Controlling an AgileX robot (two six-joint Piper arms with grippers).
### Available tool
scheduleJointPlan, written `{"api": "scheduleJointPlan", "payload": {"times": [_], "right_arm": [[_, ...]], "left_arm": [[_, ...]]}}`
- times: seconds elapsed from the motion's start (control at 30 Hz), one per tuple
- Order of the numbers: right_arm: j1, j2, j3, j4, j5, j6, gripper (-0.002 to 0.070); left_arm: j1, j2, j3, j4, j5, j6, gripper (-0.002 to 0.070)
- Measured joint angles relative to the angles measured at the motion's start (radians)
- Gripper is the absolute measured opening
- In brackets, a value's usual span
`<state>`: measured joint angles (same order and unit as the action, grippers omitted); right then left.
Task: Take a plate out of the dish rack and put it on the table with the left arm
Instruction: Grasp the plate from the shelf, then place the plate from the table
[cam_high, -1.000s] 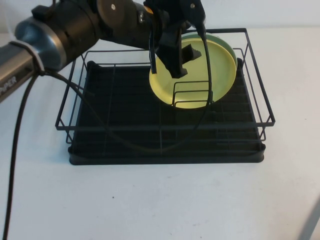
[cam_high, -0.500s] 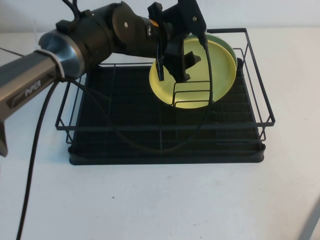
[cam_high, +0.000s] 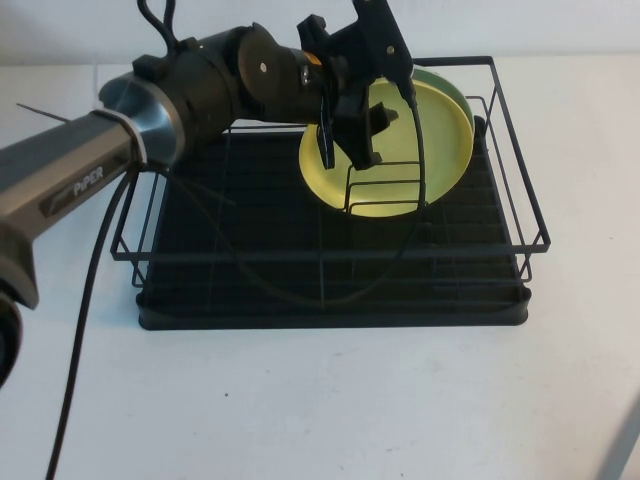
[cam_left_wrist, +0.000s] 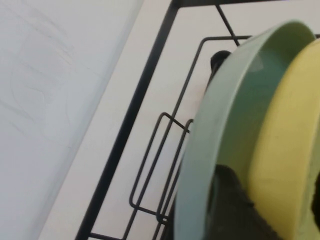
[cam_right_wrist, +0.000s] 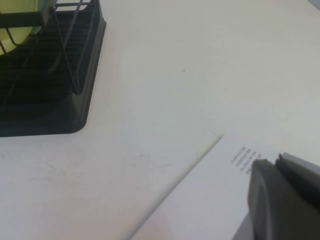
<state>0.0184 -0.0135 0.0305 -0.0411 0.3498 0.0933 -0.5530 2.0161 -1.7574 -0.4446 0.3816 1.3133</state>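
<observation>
The pale-yellow plate (cam_high: 410, 150) stands on edge in the small wire holder (cam_high: 385, 190) at the back right of the black dish rack (cam_high: 330, 250). A light blue-green plate (cam_high: 452, 88) stands right behind it. My left gripper (cam_high: 350, 140) is at the yellow plate's upper left rim. In the left wrist view the left gripper (cam_left_wrist: 272, 200) is open and straddles the yellow rim (cam_left_wrist: 280, 150). One finger (cam_left_wrist: 232, 210) sits between the yellow plate and the green plate (cam_left_wrist: 225, 125). My right gripper (cam_right_wrist: 282, 200) is shut and parked low over the table, right of the rack.
The white table (cam_high: 330, 400) surrounds the rack. The left arm's black cable (cam_high: 300, 290) hangs across the rack's tray. The rack's corner (cam_right_wrist: 75, 115) shows in the right wrist view. A white printed sheet (cam_right_wrist: 210, 190) lies under the right gripper.
The left arm's rear section has dropped and swung lower, showing more of its silver part. The gripper has stayed at the yellow plate's rim. The plates have not moved.
</observation>
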Motion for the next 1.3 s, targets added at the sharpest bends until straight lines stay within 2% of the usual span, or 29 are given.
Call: {"api": "scheduleJointPlan", "payload": {"times": [0.17,0.27,0.63,1.03,1.13,1.3], "right_arm": [[0.0,0.0,0.0,0.0,0.0,0.0,-0.002],[0.0,0.0,0.0,0.0,0.0,0.0,-0.002],[0.0,0.0,0.0,0.0,0.0,0.0,-0.002],[0.0,0.0,0.0,0.0,0.0,0.0,-0.002],[0.0,0.0,0.0,0.0,0.0,0.0,-0.002],[0.0,0.0,0.0,0.0,0.0,0.0,-0.002]], "left_arm": [[0.0,0.0,0.0,0.0,-0.035,0.0,0.0151],[0.0,0.0,0.0,-0.006,-0.033,0.006,0.0071],[-0.003,-0.048,0.002,-0.006,-0.024,0.04,0.0064],[-0.003,-0.268,0.002,-0.007,-0.025,0.115,0.0057],[-0.003,-0.354,0.002,-0.007,0.07,0.009,0.0057],[-0.003,-0.486,-0.002,0.017,0.413,-0.331,0.0057]]}}
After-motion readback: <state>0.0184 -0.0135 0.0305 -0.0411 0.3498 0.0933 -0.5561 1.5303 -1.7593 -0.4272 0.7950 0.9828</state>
